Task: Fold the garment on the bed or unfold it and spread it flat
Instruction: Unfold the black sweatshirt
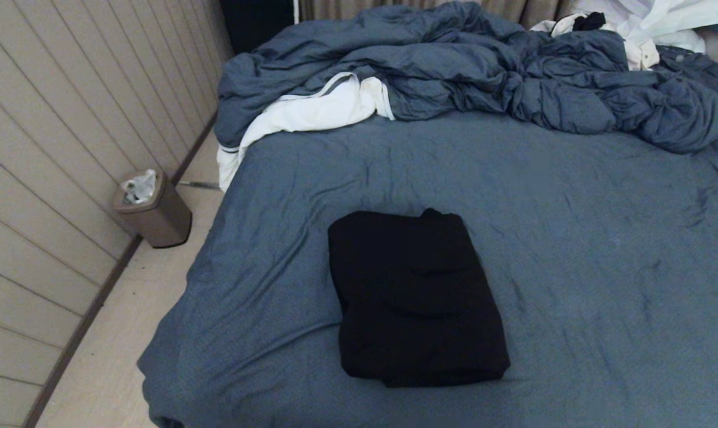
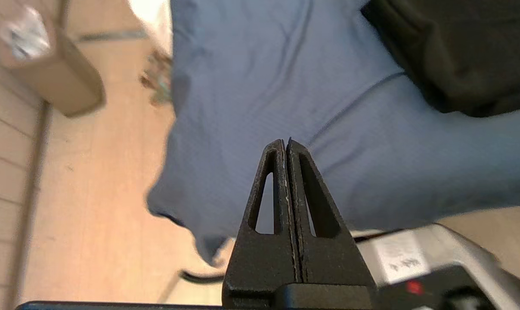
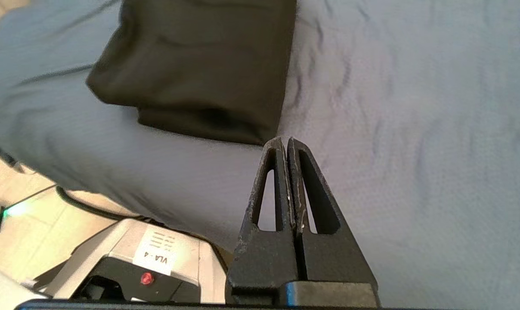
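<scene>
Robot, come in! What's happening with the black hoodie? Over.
Both claws, left claw and right claw, shut, empty. Black hooded sweatshirt folded on blue-grey bed sheet. Nothing blocking.

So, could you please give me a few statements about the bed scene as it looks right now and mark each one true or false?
1. The garment lies folded into a compact rectangle on the bed. True.
2. The left gripper is shut on the garment. False: it is shut on nothing, over bare sheet.
3. The duvet is bunched at the far end of the bed. True.
4. The right gripper is open. False: it is shut and empty.
5. The bin stands on the bed. False: it stands on the floor by the wall.
</scene>
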